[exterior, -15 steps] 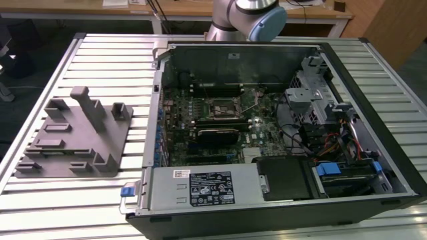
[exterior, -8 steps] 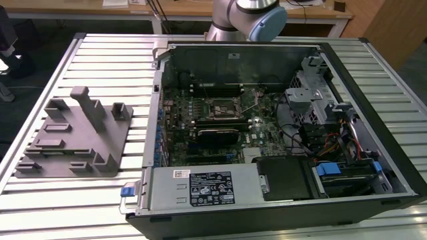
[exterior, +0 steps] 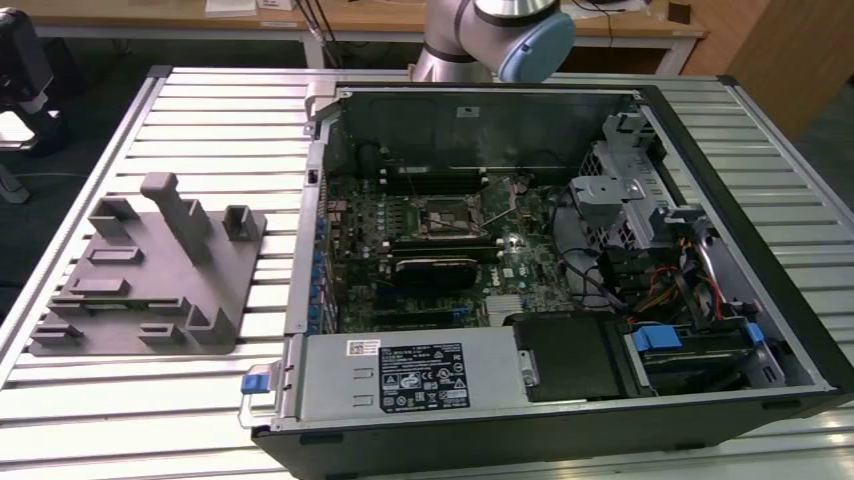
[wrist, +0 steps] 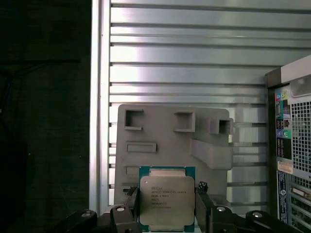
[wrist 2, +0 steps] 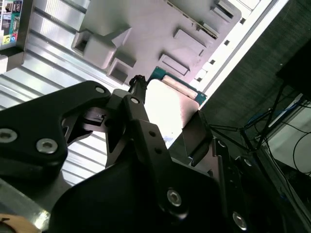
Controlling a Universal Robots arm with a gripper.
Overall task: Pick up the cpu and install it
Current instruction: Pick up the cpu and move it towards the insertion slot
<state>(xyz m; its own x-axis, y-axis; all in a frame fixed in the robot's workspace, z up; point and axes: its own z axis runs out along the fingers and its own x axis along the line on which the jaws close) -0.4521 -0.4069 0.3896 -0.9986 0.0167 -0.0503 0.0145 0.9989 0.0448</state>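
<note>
- While looking through the first wrist view, found the gripper (wrist: pixel 166 211) clenched on the cpu (wrist: pixel 166 200), one black finger (wrist: pixel 132 206) pressed to each of two opposite edges.
- Counted one cpu, two fingers, one grey fixture tray (wrist: pixel 170 131); noted silver lid facing the camera, green rim around it.
- Placed the cpu in front of the tray, above the slatted table (wrist: pixel 194 48); cannot tell whether touching the tray. Noted computer case (wrist: pixel 291 155) beside the tray.
- Second wrist view: saw the gripper (wrist 2: pixel 167 106) from behind, narrowly parted, gripping the cpu (wrist 2: pixel 167 116) by its edges, tray (wrist 2: pixel 146 24) beyond.
- Exterior view: counted one tray (exterior: pixel 147 290) on the table's (exterior: pixel 200 110) side toward the exterior view's left, one open computer case (exterior: pixel 747 300) just beside it on the right, one arm (exterior: pixel 467 40) at the far edge.
- Noted case walls ringing the motherboard (exterior: pixel 374 215), cables (exterior: pixel 601 275) crowding its side toward the exterior view's right.
</note>
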